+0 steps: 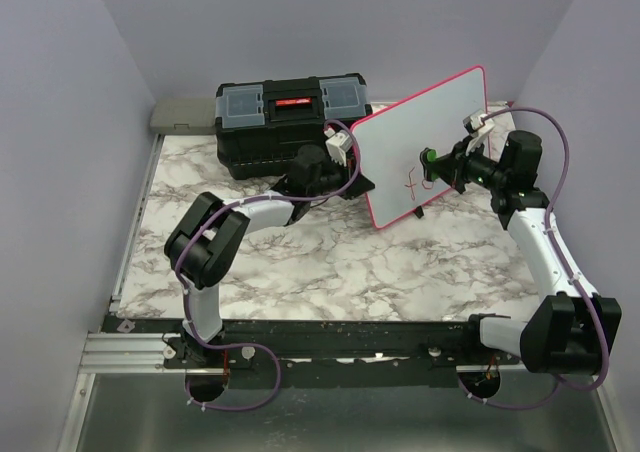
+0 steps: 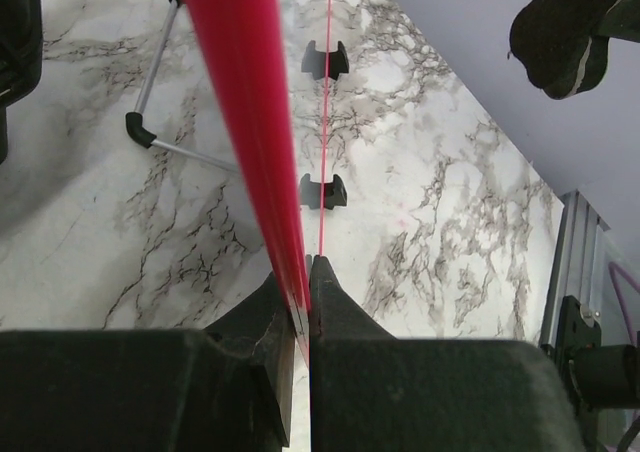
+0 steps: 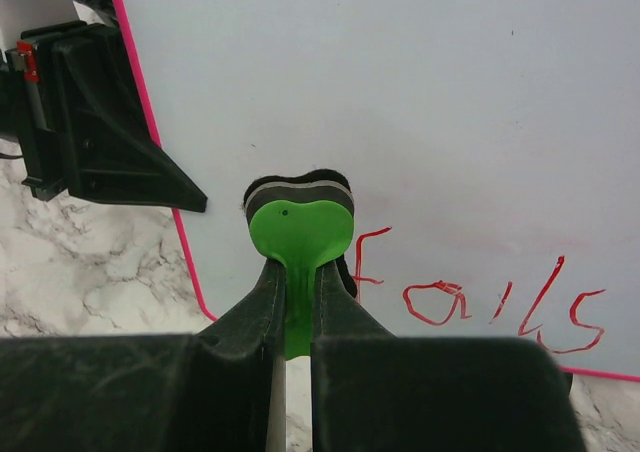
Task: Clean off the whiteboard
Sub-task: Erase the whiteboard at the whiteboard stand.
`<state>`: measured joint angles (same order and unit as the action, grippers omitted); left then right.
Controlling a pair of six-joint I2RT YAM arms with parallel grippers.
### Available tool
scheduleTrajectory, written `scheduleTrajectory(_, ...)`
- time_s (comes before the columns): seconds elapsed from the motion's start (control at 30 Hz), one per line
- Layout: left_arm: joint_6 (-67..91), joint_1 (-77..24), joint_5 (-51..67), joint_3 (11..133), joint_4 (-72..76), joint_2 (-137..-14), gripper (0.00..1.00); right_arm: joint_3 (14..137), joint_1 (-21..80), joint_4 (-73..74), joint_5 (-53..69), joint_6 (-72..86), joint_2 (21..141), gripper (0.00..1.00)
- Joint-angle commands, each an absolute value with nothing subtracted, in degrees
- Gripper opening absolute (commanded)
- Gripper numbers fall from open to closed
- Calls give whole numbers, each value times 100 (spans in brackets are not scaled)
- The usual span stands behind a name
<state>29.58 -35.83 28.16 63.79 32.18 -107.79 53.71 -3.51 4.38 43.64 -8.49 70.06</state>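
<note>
The whiteboard (image 1: pixel 425 137) stands tilted upright on the marble table, white with a pink-red rim and red handwriting (image 1: pixel 412 182) low on its face. My left gripper (image 1: pixel 345 167) is shut on its left edge; the left wrist view shows the rim (image 2: pixel 250 112) pinched between the fingers. My right gripper (image 1: pixel 440 162) is shut on a green-handled eraser (image 3: pixel 300 227), whose dark pad is held in front of the board, not touching it. The board fills the right wrist view (image 3: pixel 400 102).
A black toolbox (image 1: pixel 290 122) with a red latch stands behind the left gripper. A grey block (image 1: pixel 182 117) lies at the far left. Two black feet (image 2: pixel 325 190) and a wire stand (image 2: pixel 150 122) sit on the marble table (image 1: pixel 330 262).
</note>
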Motion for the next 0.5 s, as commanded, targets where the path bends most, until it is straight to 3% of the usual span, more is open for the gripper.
scheduleTrajectory(0.0,3129,-3568,2756,6298,3792,-10730,3,5274,-404,521,4542,-782,6970,1)
scheduleTrajectory(0.47,3633,-3533,2392,5967,4518,-10841,17,5257,-451,519,4588,-806,6980,1)
